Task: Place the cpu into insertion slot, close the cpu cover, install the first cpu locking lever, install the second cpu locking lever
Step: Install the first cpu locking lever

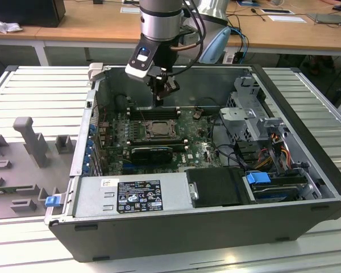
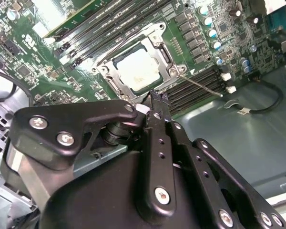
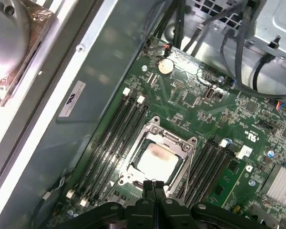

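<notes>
In the exterior view the arm comes down from 12 o'clock into the open computer case (image 1: 216, 227). Its gripper (image 1: 158, 101) hangs with fingers pressed together and nothing between them. The insertion slot (image 1: 142, 135) sits on the green board (image 1: 196, 145) at about 6 o'clock from the fingertips, near but apart. The cpu (image 1: 158, 129) lies flat inside it.

In the second wrist view the closed gripper (image 2: 157, 98) points at the socket's near edge. The pale cpu (image 2: 137, 67) lies just beyond, framed by the cpu cover (image 2: 164, 51) lying flat over it. A thin lever rod (image 2: 200, 85) slants away from one socket corner.

In the first wrist view the fingertips (image 3: 153, 185) meet just short of the cpu (image 3: 156, 160), between banks of memory slots (image 3: 109, 143).
</notes>
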`<state>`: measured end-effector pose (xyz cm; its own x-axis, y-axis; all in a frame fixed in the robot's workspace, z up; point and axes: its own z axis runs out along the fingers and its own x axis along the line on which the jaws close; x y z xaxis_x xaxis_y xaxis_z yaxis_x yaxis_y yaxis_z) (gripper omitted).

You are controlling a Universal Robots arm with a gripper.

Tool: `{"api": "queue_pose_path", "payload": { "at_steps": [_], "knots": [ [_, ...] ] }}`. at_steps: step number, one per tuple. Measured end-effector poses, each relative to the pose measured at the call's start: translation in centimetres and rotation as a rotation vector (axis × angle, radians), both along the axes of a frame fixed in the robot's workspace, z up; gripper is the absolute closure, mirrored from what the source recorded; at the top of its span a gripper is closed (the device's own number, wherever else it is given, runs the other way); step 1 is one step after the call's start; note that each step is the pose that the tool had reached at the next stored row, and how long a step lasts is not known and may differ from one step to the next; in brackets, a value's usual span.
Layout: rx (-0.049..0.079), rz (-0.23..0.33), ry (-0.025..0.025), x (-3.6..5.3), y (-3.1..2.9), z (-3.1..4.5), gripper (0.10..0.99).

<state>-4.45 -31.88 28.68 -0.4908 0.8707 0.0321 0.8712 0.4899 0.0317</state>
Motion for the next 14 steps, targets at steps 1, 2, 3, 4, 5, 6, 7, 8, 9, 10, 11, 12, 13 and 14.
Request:
{"api": "queue_pose_path", "payload": {
  "at_steps": [1,2,3,4,5,6,7,8,9,10,11,12,13,14],
  "knots": [
    [0.000,0.012,0.0000,0.00,0.00,0.00,0.980],
    [0.000,0.019,0.0000,0.00,0.00,0.00,0.980],
    [0.000,0.027,0.0000,0.00,0.00,0.00,0.980],
    [0.000,0.035,0.0000,0.00,0.00,0.00,0.980],
    [0.000,0.043,0.0000,0.00,0.00,0.00,0.980],
    [0.000,0.051,0.0000,0.00,0.00,0.00,0.980],
    [0.000,0.059,0.0000,0.00,0.00,0.00,0.980],
    [0.000,0.069,0.0000,0.00,0.00,0.00,0.980],
    [0.000,0.077,0.0000,0.00,0.00,0.00,0.980],
    [0.000,0.084,0.0000,0.00,0.00,0.00,0.980],
    [0.000,0.096,0.0000,0.00,0.00,0.00,0.980],
    [0.000,0.107,0.0000,0.00,0.00,0.00,0.980],
    [0.000,0.113,0.0000,0.00,0.00,0.00,0.980],
    [0.000,0.120,0.0001,0.00,0.00,0.00,0.980]
  ]
}}
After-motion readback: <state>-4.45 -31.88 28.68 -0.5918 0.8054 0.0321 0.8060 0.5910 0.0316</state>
